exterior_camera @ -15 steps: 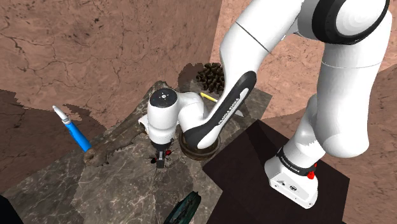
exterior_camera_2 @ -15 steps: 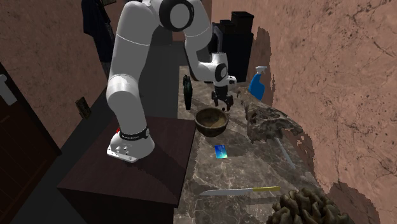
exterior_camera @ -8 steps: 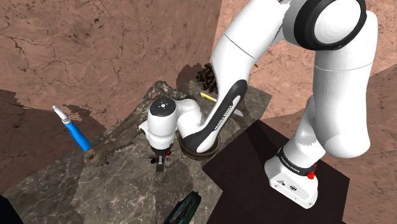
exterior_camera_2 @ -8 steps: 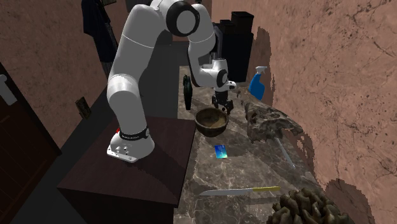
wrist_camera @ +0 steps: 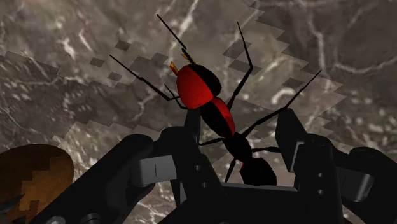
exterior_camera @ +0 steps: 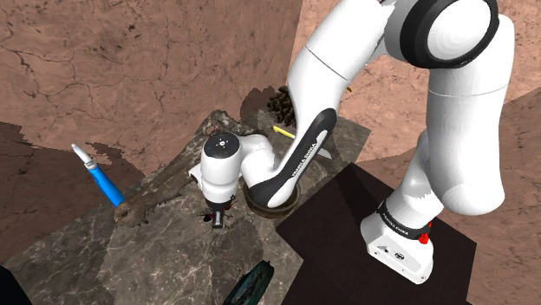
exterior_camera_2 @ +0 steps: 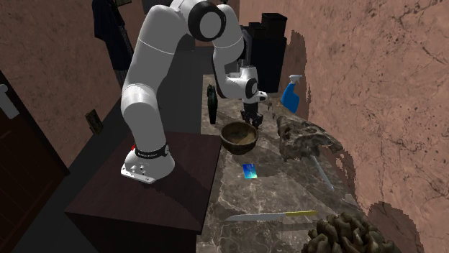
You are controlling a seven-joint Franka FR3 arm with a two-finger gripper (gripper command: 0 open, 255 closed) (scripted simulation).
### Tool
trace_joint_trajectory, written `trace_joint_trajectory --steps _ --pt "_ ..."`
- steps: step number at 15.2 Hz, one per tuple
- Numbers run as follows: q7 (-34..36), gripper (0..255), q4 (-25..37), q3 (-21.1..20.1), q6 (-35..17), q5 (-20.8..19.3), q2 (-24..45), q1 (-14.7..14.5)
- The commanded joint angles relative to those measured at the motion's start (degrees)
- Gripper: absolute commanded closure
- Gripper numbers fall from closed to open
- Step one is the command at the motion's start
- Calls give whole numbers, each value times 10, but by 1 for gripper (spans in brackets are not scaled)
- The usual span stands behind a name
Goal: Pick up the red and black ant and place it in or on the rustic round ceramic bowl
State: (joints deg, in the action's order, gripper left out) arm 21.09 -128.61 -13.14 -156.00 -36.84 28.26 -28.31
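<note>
The ant (wrist_camera: pixel 197 86), red in front and black behind with long thin black legs, lies on the marble top. My gripper (wrist_camera: pixel 242 137) reaches down over it, and the black rear body sits between the two fingers (wrist_camera: pixel 188 146). The jaws stand apart, with a gap on each side of the body. In the shoulder view the gripper (exterior_camera: pixel 217 218) is down at the surface, just left of the brown round bowl (exterior_camera: pixel 286 201), which the forearm partly hides. In the second exterior view the gripper (exterior_camera_2: pixel 250 118) is right behind the bowl (exterior_camera_2: pixel 239 136).
A blue spray bottle (exterior_camera_2: pixel 290 95) stands by the wall. A brown gnarled lump (exterior_camera_2: pixel 302 138) lies beside the bowl. A yellow-handled knife (exterior_camera_2: pixel 270 215), a small blue card (exterior_camera_2: pixel 250 170), a pinecone-like thing (exterior_camera_2: pixel 345 233) and a dark green object (exterior_camera: pixel 251 284) lie around. The dark stand (exterior_camera: pixel 373 251) borders the table.
The arm has sunk a little, bringing the gripper down over the ant. The fingers have drawn closer together around its body.
</note>
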Motion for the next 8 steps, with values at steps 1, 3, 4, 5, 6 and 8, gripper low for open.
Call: trace_joint_trajectory --steps 1,3,4,5,6,8 --pt "0 255 -1 0 0 0 2 0" --pt "2 255 -1 0 0 -1 3 -2" --pt "2 255 0 1 -1 -1 4 -2" --pt "1 255 -1 1 -1 -1 3 -1" --pt "0 255 -1 1 -1 -1 3 0" --pt "0 255 -1 0 0 0 2 0"
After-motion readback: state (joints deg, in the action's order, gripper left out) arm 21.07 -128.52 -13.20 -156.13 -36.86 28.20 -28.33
